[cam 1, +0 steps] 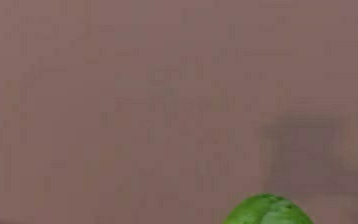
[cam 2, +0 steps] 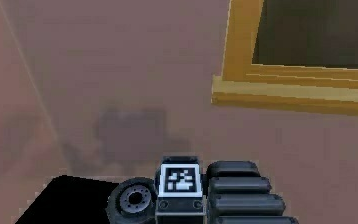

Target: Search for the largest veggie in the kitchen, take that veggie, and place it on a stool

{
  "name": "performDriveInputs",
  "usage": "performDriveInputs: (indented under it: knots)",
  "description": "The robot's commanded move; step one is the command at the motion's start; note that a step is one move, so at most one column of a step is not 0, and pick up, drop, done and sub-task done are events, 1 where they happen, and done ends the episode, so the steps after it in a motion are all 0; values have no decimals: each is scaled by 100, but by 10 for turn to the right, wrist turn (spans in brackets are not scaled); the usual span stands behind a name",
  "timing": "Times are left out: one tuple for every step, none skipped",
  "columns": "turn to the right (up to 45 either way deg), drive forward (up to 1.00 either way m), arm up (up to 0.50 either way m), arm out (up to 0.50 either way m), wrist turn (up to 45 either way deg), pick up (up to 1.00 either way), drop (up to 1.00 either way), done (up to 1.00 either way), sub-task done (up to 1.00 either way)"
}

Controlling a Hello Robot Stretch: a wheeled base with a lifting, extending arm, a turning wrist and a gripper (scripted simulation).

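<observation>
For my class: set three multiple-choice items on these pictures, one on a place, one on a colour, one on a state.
1. Where is the green rounded thing in the forward view? A top left; B bottom edge, right of middle; C centre.
2. What colour is the frame in the arm side view? A yellow; B blue; C white.
3. The space inside that frame is: A dark; B brightly lit; C red.
Answers: B, it rises from the bottom edge; A, its bars are yellow; A, it looks dark olive inside.
</observation>
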Motion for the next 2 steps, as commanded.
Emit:
performDriveInputs:
  knots:
    - [0,0,0,28,0,0,0,0,0]
    - [0,0,0,0,390,0,0,0,0]
